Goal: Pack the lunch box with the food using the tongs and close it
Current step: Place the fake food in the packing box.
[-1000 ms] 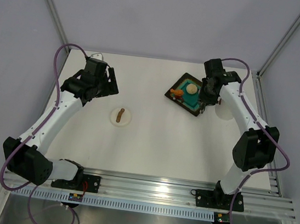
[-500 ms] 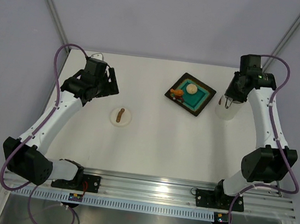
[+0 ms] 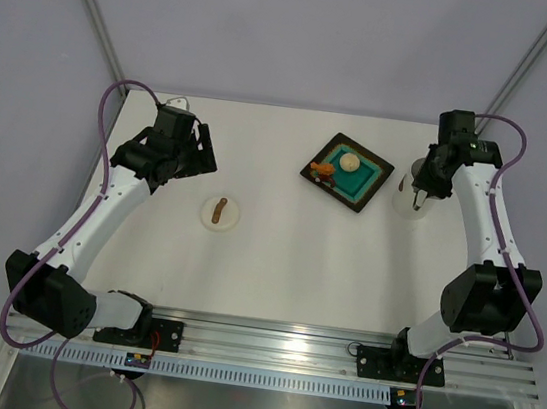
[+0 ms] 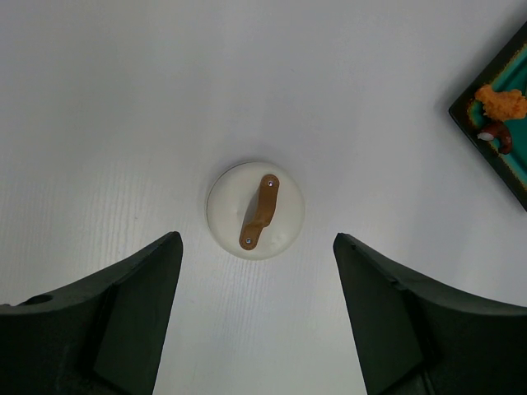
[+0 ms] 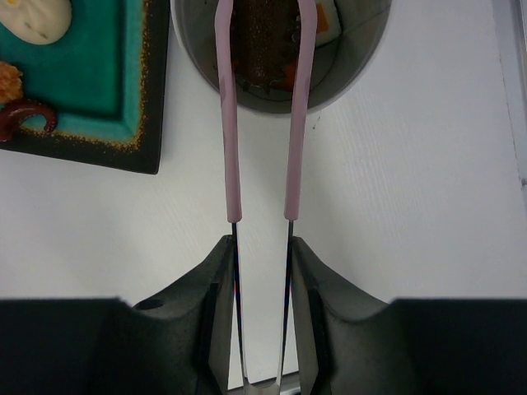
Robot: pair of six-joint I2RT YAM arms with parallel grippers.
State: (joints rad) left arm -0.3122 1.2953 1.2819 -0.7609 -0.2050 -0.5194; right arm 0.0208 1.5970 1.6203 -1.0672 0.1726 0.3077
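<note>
- Packing is judged to be partly done: inside the open lunch box [image 5: 362,70] a brown piece [image 5: 263,41] is seen, with an orange bit [image 5: 289,74] and a white bit [image 5: 329,25] beside it.
- The tongs [image 5: 231,148] are clamped about midway along their arms between the fingers [image 5: 206,280] of the right gripper [image 5: 261,247]. The pink arms are squeezed nearly parallel, and their tips reach down into the lunch box on either side of the brown piece. Whether that piece is pinched or already let go cannot be told.
- Three pieces of food are left on the black tray [image 5: 152,123], which stands just beside the lunch box: a cream-white round piece [image 5: 33,20], an orange piece [image 4: 502,103] and a brown-red curled piece [image 5: 25,119].
- The lid [image 4: 284,189] lies flat on the worktop [image 3: 276,265], well apart from the lunch box, with its brown handle [image 4: 259,210] facing up.
- The left gripper [image 3: 203,153] is held above the lid, its fingers [image 4: 123,321] spread wide and nothing gripped between them.
- By this reckoning, three more transfers with the tongs are needed. After that the lid must be picked up by its handle, carried across the worktop and seated on the lunch box. Closing is not yet begun.
</note>
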